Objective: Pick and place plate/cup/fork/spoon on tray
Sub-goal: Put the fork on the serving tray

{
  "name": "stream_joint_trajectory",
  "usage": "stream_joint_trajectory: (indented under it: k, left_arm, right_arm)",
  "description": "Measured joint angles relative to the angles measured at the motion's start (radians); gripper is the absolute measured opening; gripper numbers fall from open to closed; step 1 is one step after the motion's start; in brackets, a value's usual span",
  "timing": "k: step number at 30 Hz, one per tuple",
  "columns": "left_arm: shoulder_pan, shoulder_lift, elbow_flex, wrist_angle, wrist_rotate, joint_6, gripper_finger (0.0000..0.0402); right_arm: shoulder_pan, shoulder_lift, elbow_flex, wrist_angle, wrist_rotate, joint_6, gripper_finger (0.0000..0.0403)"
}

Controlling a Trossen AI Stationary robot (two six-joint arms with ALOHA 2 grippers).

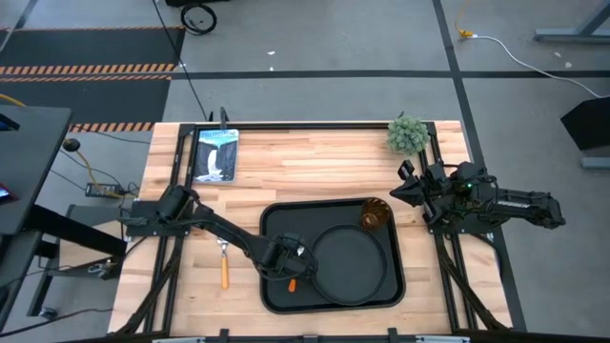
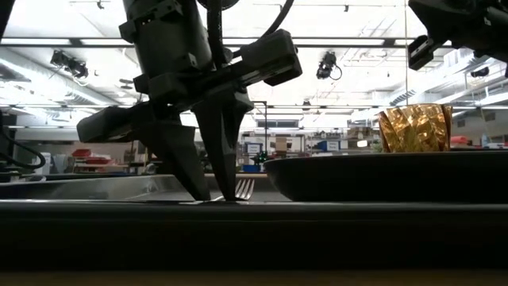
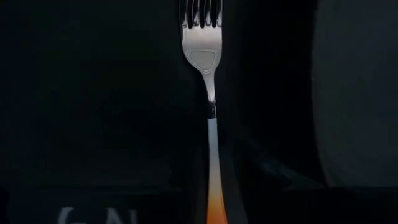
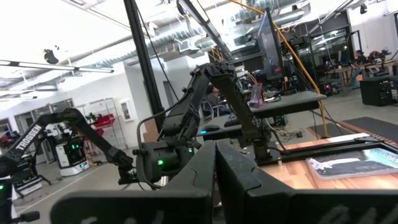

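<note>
Left pincer (image 2: 214,195) tips straddle orange-handled silver fork (image 3: 208,93) on black rectangular tray (image 1: 276,214), grip unclear; right pincer (image 1: 405,193) clenched.

Overhead strip lights flood the room, so from the low camera everything stands backlit: the left arm's fingers (image 2: 214,171) and the tray (image 2: 238,226) rim read as near silhouettes, the rim a soft blur up close. The cup (image 2: 413,128) glows amber at 3 o'clock. From above, the worktop (image 1: 315,171) is evenly lit with faint shadows. The left wrist camera sees mostly darkness, with glare on the fork (image 3: 204,59). The right wrist camera blows out at 11 o'clock.
</note>
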Motion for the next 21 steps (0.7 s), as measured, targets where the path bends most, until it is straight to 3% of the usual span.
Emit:
stream_joint_trajectory:
  k: [12,21]
  left_arm:
    - [0.000,-0.028,-0.001,-0.015,-0.034,0.015,0.0100]
    - [-0.002,-0.028,-0.001,-0.013,0.039,0.015,0.0100]
  right_arm:
    - [0.000,0.000,0.000,0.000,0.000,-0.006,0.0018]
    - [0.000,0.000,0.000,0.000,0.000,-0.005,0.0018]
